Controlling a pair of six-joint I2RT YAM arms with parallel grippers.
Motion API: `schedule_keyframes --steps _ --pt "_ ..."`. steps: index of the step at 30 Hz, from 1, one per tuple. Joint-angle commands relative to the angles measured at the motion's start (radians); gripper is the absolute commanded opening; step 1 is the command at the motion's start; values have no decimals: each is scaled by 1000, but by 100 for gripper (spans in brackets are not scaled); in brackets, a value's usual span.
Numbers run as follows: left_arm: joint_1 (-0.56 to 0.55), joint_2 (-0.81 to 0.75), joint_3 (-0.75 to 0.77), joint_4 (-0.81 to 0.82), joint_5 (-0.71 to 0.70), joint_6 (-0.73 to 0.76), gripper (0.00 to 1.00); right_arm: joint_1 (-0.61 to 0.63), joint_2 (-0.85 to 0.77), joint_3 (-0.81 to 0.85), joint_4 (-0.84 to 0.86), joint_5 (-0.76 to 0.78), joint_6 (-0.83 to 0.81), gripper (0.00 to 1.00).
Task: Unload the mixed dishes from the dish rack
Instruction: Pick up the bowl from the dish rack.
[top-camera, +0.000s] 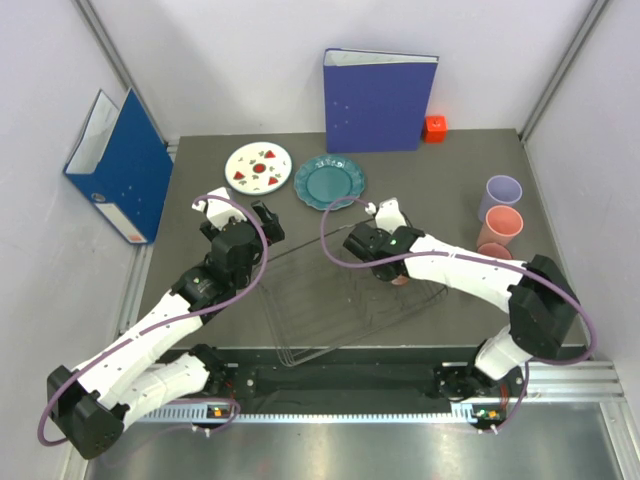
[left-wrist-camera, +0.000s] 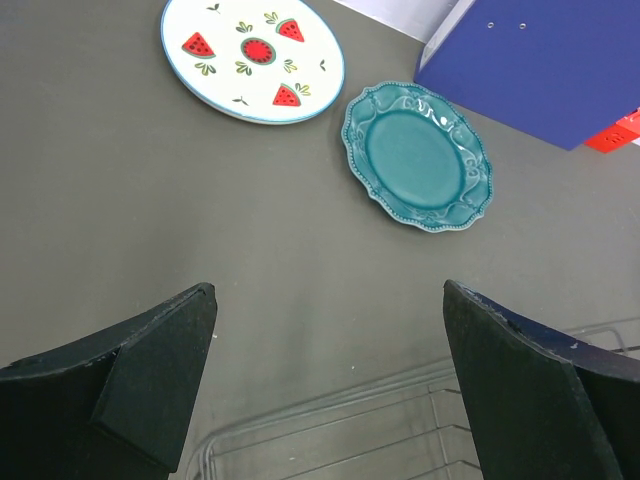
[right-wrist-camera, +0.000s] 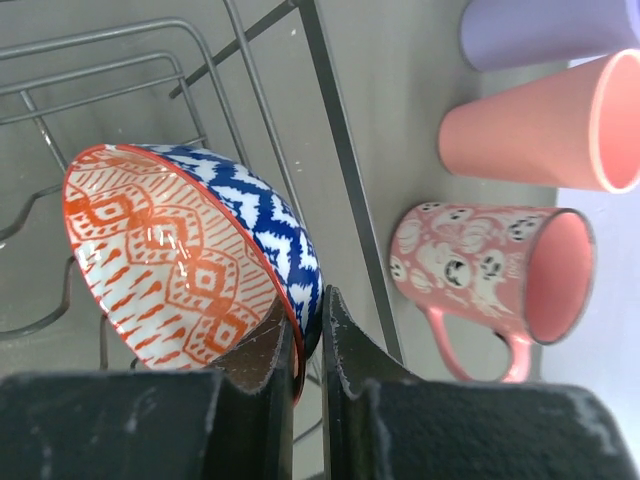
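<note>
right gripper (right-wrist-camera: 308, 330) pinches patterned bowl (right-wrist-camera: 190, 260) by rim, tilted at dish rack (right-wrist-camera: 335, 170) 3 o'clock edge, likely to lift clear of wires; left gripper (left-wrist-camera: 330, 370) wide, empty, at 10 o'clock corner.

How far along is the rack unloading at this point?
Done: the white watermelon plate, teal plate, lavender cup, pink cup and pink mug sit on the table outside the dish rack. In hand: the right tool is shut on the rim of the patterned bowl, tilted over the rack wires. Left: lifting that bowl out. The left tool is open and empty.
</note>
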Motion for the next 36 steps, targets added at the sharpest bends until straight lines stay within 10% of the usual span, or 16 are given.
schedule_keyframes --steps 1,36 --pt "-1 -3 -8 24 0 -14 99 26 -110 135 -26 77 58 0" --pt "-1 27 32 -100 30 -64 99 40 76 89 33 -23 46 0"
